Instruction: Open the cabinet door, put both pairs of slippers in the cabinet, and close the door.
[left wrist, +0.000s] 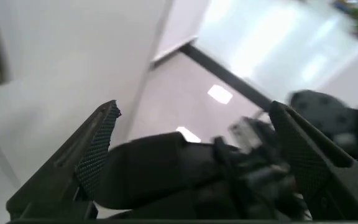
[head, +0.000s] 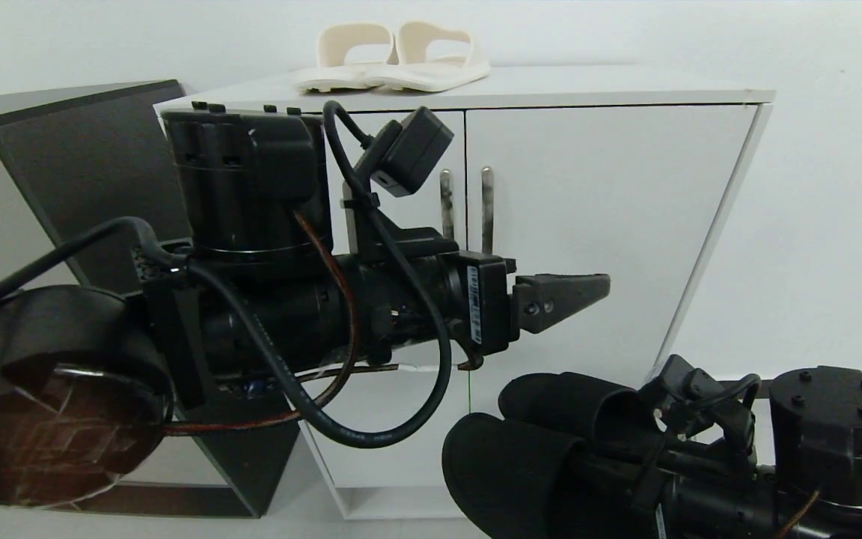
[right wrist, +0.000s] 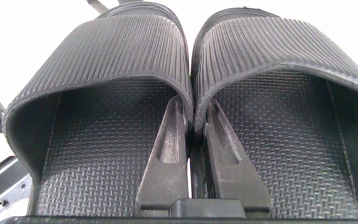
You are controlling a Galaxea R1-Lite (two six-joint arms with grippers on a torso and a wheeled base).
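Observation:
The white cabinet stands with both doors closed, its two metal handles side by side at the middle. A pair of cream slippers rests on its top. My left gripper hangs in front of the right door just below the handles, and in the left wrist view its fingers are spread open with nothing between them. Low at the right, my right gripper is shut on the adjoining inner walls of a pair of black slippers, held together in front of the cabinet's lower part.
A dark-sided piece of furniture stands against the cabinet's left side. A plain white wall lies behind and to the right. My left arm's cables loop in front of the left door.

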